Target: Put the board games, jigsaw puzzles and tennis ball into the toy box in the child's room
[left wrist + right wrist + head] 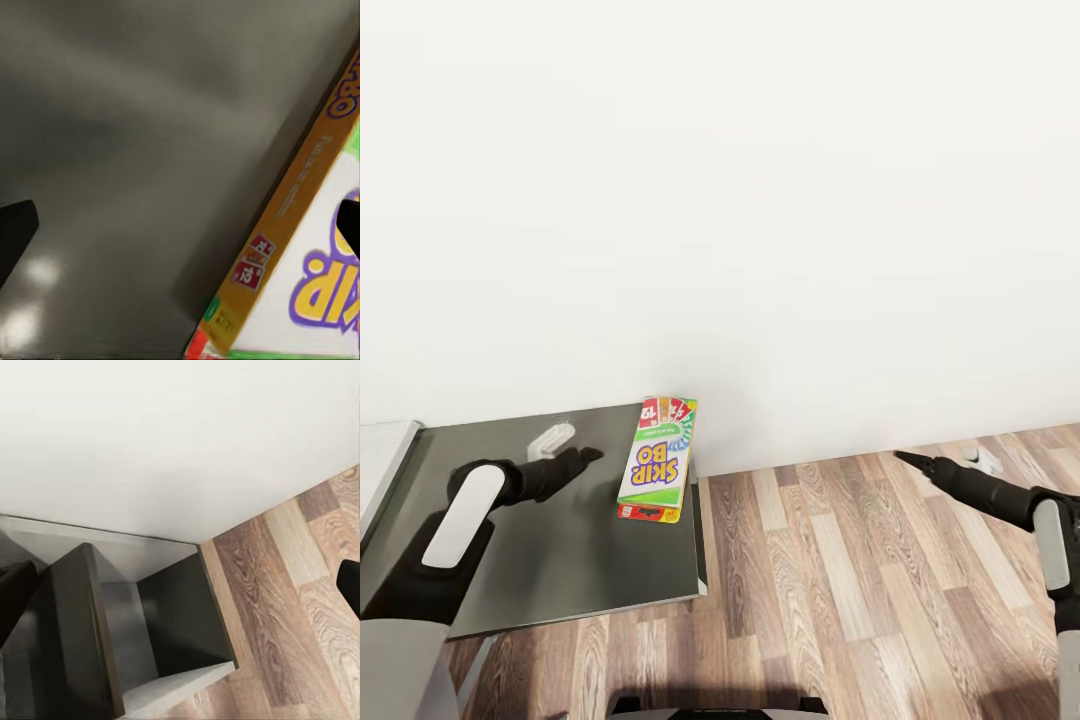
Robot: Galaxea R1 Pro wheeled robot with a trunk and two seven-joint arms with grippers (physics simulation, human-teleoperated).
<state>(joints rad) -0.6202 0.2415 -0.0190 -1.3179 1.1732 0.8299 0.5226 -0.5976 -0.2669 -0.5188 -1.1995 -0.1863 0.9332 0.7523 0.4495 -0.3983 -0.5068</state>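
- Left gripper in the head view hovers low over the dark table at lower left, just beside the Skip-Bo box; you can't tell its spread here. Nothing looks packed yet, and no toy box is in sight.
- Left wrist view: your fingertips stand wide apart, empty, the box at lower right.
- Right wrist view: the right gripper is spread, empty, over floor beside an open cabinet, which may obstruct you.
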